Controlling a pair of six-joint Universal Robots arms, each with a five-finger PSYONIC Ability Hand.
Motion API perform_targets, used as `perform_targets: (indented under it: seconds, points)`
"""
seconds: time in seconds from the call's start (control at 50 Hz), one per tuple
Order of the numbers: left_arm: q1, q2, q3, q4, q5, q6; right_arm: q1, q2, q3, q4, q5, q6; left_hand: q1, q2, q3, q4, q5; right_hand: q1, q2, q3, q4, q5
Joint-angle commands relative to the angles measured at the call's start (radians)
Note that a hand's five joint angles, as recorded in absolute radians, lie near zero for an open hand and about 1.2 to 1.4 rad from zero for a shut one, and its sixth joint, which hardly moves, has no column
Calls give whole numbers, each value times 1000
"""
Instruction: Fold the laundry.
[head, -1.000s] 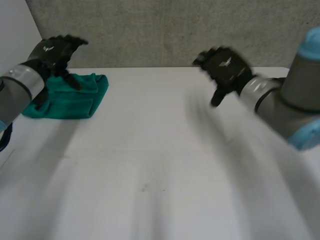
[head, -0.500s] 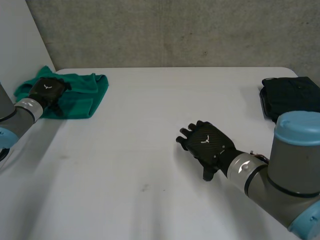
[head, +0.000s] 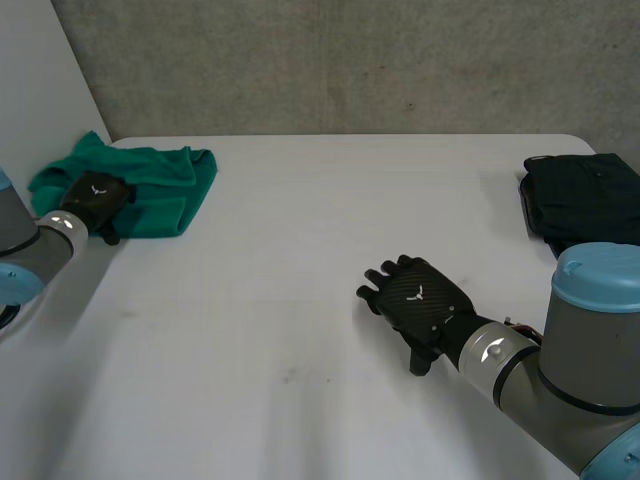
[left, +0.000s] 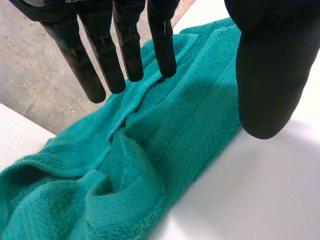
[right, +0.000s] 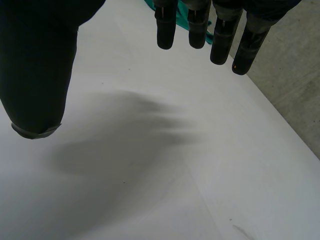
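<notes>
Green towel (head: 165, 185) lying rumpled at 10 o'clock, folding seemingly pending | left hand (head: 95, 195) hovering spread at its edge | right hand (head: 420, 300) hovering spread

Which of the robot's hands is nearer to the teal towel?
The left. The left hand is over the near edge of the teal towel, fingers straight; the right hand hovers over bare white table well across from it, nearer the folded black garment.

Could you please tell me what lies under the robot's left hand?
The rumpled green towel lies under the left hand, whose fingers are straight, on the white table. What its folds cover cannot be seen.
</notes>
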Motion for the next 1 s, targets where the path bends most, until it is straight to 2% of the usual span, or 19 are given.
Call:
perform_targets:
  seconds: [0.02,0.36,0.54,0.92,1.0]
  points:
    - [0,-46,62,-4,-4,-3,-2,0,0,-8,0,0,53,62,58,68,74,-30,-47,-42,-62,-68]
    - [-1,-100,146,1,-21,-3,-1,0,2,-9,2,0,211,220,217,227,233,-30,-47,-42,-62,-68]
    - [-6,-132,193,3,-24,-3,-2,2,2,-11,2,0,382,391,387,397,403,-30,-47,-42,-62,-68]
    - [-17,-143,208,58,-43,-6,-2,2,3,-11,2,0,388,397,393,403,409,-30,-47,-42,-62,-68]
    - [-20,-145,206,59,-43,-7,-2,2,5,-14,2,0,475,484,481,491,497,-30,-47,-42,-62,-68]
